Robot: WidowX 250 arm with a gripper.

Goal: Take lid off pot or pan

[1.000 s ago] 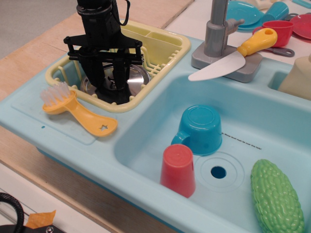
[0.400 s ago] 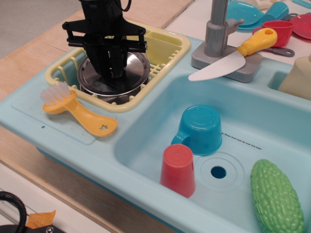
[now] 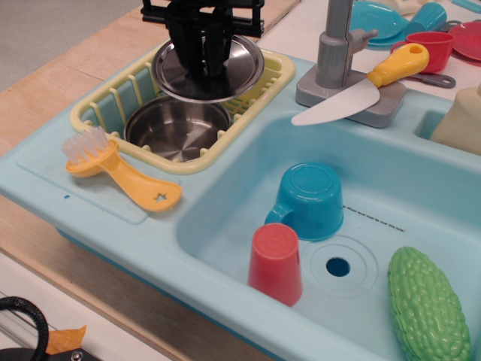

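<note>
The black gripper [image 3: 204, 64] is shut on the knob of the round steel lid [image 3: 240, 68] and holds it in the air, above and behind the pot. The lid hangs roughly level over the back of the yellow rack. The small steel pot [image 3: 179, 128] sits open in the yellow dish rack [image 3: 98, 113], its inside showing. The knob itself is hidden by the fingers.
A yellow brush [image 3: 120, 169] lies on the sink's left ledge. In the basin are an upturned blue cup [image 3: 310, 199], a red cup [image 3: 276, 263] and a green gourd [image 3: 426, 304]. A grey tap [image 3: 337, 53] with a toy knife [image 3: 361, 90] stands behind.
The gripper closed on the lid's knob and lifted the lid up and back to the right, off the pot. The pot now stands uncovered in the rack.
</note>
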